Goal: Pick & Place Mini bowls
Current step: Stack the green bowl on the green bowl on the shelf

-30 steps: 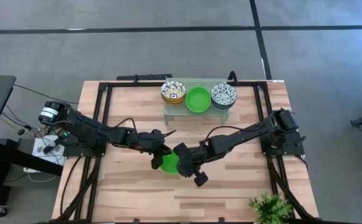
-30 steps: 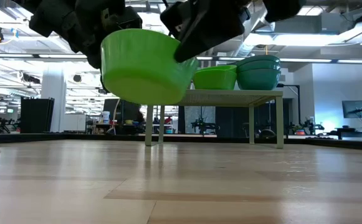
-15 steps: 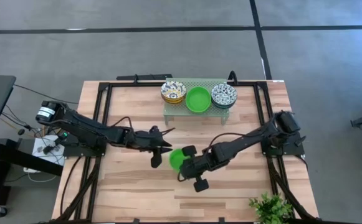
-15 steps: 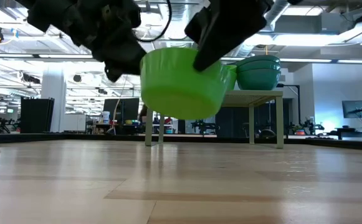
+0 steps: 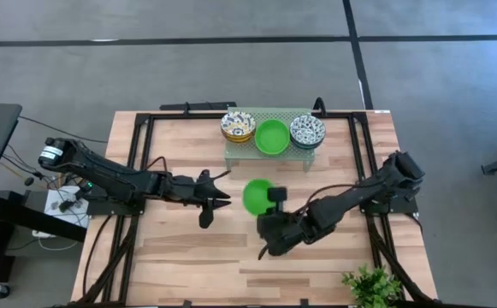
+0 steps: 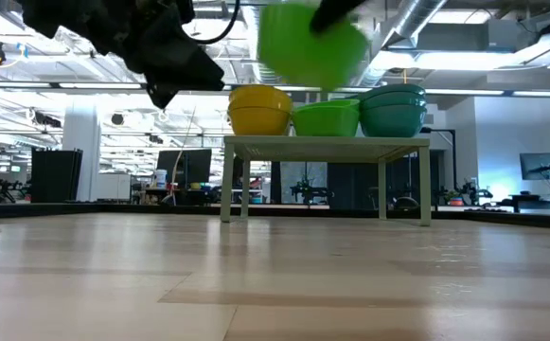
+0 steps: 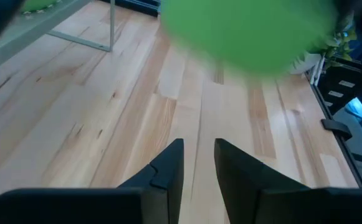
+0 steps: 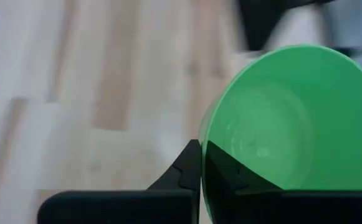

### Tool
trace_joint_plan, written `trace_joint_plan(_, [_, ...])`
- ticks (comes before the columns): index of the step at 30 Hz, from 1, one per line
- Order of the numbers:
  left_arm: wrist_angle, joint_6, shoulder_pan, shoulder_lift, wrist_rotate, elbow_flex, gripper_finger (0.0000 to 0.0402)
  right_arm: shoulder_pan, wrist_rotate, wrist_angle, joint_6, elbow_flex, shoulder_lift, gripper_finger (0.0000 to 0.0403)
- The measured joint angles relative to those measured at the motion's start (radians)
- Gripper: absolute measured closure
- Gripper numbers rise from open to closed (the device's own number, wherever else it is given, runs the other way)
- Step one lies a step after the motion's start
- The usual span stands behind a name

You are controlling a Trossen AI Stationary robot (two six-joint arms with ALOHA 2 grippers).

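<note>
A plain bright green mini bowl (image 5: 253,195) hangs in the air over the middle of the table, held by my right gripper (image 5: 270,198). It shows high and blurred in the low view (image 6: 310,40) and fills the right wrist view (image 8: 293,124). My left gripper (image 5: 216,200) is open and holds nothing; it stands left of the bowl, its fingers (image 7: 174,158) pointing toward the bowl (image 7: 249,31). On a small green rack (image 5: 231,152) at the far middle sit yellow-centred patterned bowls (image 5: 238,127), green bowls (image 5: 272,137) and blue-green patterned bowls (image 5: 307,131). My right gripper pinches the green bowl's rim (image 8: 203,144) on the side facing the table's near edge, one finger inside the bowl (image 8: 225,175) and one outside (image 8: 188,169). The bowl is lifted clear of the table, higher than the rack's bowls in the low view, its opening facing upward.
The rack stands on thin legs (image 6: 227,180) with room beneath it. A leafy green plant (image 5: 369,287) sits at the near right corner. Black frame rails (image 5: 144,137) run along the table's left and right sides. Bare wood (image 5: 188,257) lies near both arms.
A second ago both grippers were on the green bowl, low over the table's middle. The bowl has left my left gripper, which has drawn back toward the left edge. My right gripper has carried the bowl up and toward the far edge and the rack.
</note>
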Motion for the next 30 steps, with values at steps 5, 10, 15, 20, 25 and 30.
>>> trace_joint_plan(5, [0.006,0.0,0.0,0.007,0.0,-0.009,0.0311,-0.023,0.234,-0.142,-0.09,0.12,-0.036,0.0401])
trace_joint_plan(10, [0.009,0.0,0.0,0.008,0.0,-0.009,0.0311,-0.139,0.28,-0.216,-0.103,0.136,-0.071,0.0401])
trace_joint_plan(15, [0.009,-0.004,0.0,0.008,0.001,-0.01,0.0311,-0.272,0.254,-0.246,-0.102,0.135,-0.068,0.0402])
trace_joint_plan(20, [0.01,-0.004,0.0,0.008,0.001,-0.033,0.0311,-0.372,0.12,-0.245,-0.103,0.135,-0.062,0.0402])
trace_joint_plan(25, [0.009,-0.033,0.0,0.008,0.001,-0.063,0.0311,-0.426,0.123,-0.244,-0.111,0.135,-0.063,0.0402])
trace_joint_plan(30, [0.016,-0.034,0.0,0.008,0.001,-0.069,0.0311,-0.468,0.032,-0.234,-0.127,0.121,-0.063,0.0403])
